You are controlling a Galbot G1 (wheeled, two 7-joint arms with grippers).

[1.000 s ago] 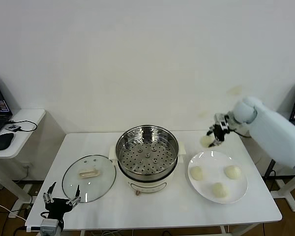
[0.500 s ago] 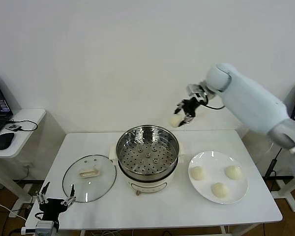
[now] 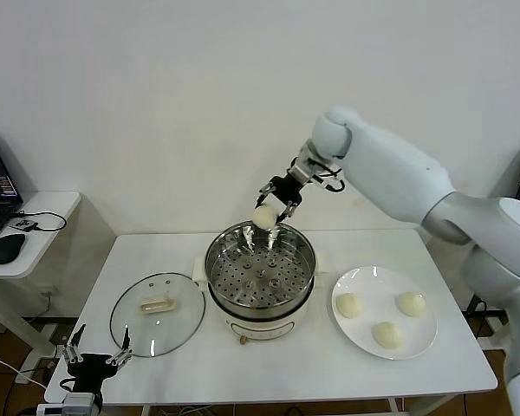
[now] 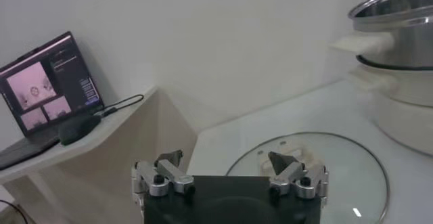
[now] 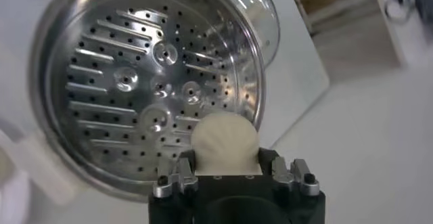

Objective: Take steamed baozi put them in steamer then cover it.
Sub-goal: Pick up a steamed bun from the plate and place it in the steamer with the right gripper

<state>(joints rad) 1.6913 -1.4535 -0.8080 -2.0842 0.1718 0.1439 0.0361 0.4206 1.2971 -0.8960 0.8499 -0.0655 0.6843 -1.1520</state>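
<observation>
Four baozi were in sight: three lay on a white plate (image 3: 423,334) near the right edge of the desk (image 3: 286,373), and the fourth baozi (image 3: 264,217) was pinched in the right pincer (image 3: 272,211), held in the air above the far rim of the steamer (image 3: 260,270). There was one steamer, one cover (image 3: 156,313) and one plate. The held bun was smooth, round and cream-white; from the right wrist view it (image 5: 223,141) showed faint pleat-like ridges, though the view was too soft to be sure of them. The right pincer (image 5: 237,171) gripped it from both sides, fingers pressed against the dough. The steamer stood at the middle of the desk, a shiny steel pot on a white base, its perforated tray (image 5: 145,97) bare of buns. The cover lay flat on the desk toward the left edge, just beside the steamer, its cream bar handle (image 3: 154,305) facing up with its long axis running roughly along the front edge, tilted slightly. The left pincer (image 3: 94,359) hung low off the front-left corner of the desk, its fingers (image 4: 166,172) spread wide and holding nothing.
</observation>
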